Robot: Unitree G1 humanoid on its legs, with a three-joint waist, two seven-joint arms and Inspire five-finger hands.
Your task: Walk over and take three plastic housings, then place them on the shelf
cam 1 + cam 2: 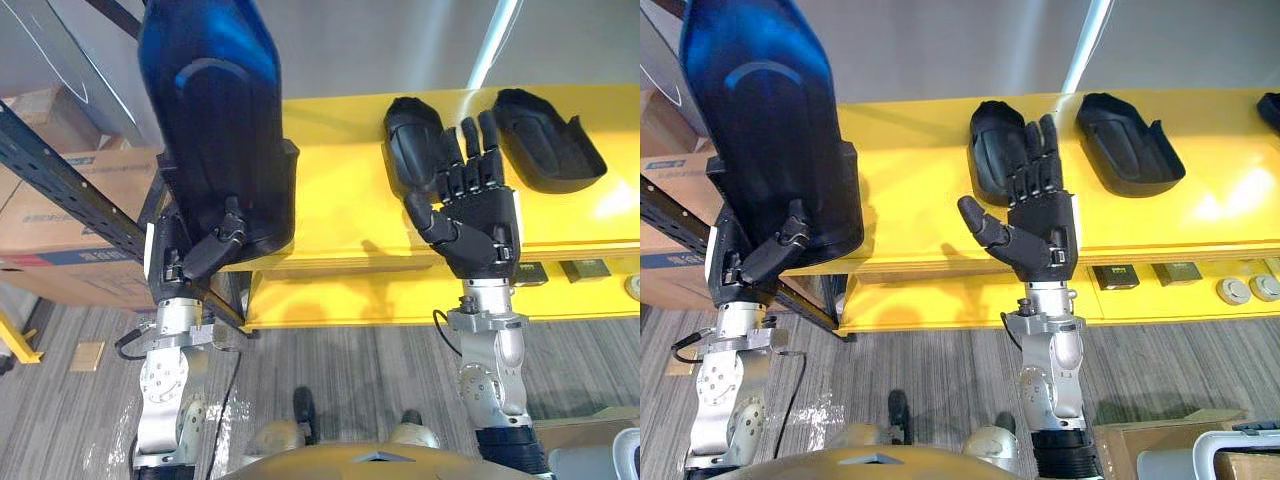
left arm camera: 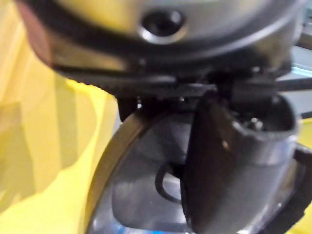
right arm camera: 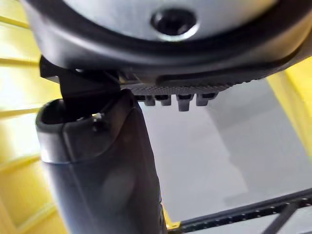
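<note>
Sitting on shelf (image 1: 920, 170): two housings (image 1: 1130, 140); left hand (image 1: 768, 255) clasps a third (image 1: 760, 120); right hand (image 1: 1040, 225) splayed.

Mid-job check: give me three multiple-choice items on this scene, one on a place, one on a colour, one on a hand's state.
1. Where is the leftmost housing?
A in the left hand
B on a cart
C on a chair
2. What colour is the shelf?
A grey
B yellow
C red
3. How is the right hand?
A open
B in a fist
C shut on a cable

Key: 1 A, its thumb curls round the housing; 2 B, the boards are yellow; 3 A, its fingers are straight.
</note>
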